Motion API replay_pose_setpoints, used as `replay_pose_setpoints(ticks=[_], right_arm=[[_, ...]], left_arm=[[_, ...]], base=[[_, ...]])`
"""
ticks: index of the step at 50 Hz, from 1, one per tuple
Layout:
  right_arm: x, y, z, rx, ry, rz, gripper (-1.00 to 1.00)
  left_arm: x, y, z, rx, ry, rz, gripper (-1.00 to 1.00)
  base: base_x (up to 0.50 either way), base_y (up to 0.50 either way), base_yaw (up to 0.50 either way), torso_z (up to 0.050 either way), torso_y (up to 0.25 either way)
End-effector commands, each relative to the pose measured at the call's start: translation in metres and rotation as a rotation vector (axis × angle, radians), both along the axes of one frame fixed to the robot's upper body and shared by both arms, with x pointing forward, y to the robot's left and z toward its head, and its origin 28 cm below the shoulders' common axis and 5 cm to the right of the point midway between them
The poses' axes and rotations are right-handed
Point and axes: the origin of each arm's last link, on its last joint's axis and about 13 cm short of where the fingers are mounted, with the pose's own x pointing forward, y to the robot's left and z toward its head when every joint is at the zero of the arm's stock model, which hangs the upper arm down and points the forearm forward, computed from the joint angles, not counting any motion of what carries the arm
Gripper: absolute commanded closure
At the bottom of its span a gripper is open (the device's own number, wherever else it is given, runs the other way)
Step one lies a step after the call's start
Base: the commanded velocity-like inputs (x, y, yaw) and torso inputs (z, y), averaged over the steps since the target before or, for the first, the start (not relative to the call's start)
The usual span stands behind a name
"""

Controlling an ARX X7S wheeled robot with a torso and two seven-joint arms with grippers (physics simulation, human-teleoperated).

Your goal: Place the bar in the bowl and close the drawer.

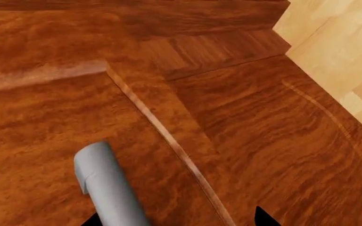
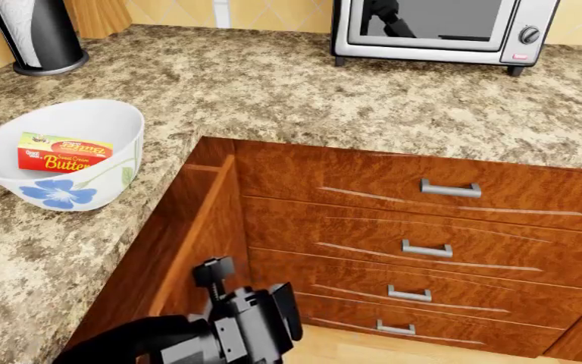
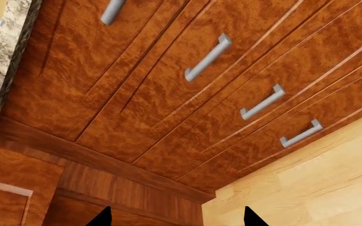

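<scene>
Your drawer point(image 2: 195, 227) stands open just ahead of the left gripper point(image 2: 233, 318), whose jaws' state you cannot tell. The bowl point(image 2: 64, 155) sits well beyond them, holding the bar point(image 2: 64, 152). Your right gripper point(image 3: 176, 217) has its jaws apart.

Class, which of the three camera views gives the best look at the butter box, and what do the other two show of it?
The head view: the butter box lies inside the bowl, yellow top and lettering readable. Both wrist views show mostly brown cabinet wood, handles and floor; the box appears in neither.
</scene>
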Motion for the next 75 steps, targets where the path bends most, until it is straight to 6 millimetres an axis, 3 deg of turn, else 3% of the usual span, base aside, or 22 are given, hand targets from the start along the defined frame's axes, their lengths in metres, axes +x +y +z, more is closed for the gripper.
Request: replay_pose_setpoints(ticks=[1,34,57,75], right_arm=[[0.001,0.0,-0.001,-0.001,-0.003,0.002,-1.0],[0.003,0.0,-0.004,-0.002,-0.003,0.007,-1.0],[0.003,0.001,0.002,-0.003,-0.011,0.009,-1.0],[0.005,-0.002,-0.005,-0.006,-0.006,0.011,-1.0]], left_arm=[[0.009,0.01,0.001,0.017,-0.007,0.052,-1.0],[0.034,0.04,0.006,0.079,-0.068,0.176,-1.0],[0.037,0.054,0.002,0.122,-0.088,0.206,-1.0],[0.039,0.071,-0.004,0.136,-0.041,0.249,-1.0]], base=[[0.0,0.0,0.0,0.0,0.0],[0.0,0.0,0.0,0.0,0.0],[0.0,0.0,0.0,0.0,0.0],[0.0,0.0,0.0,0.0,0.001]])
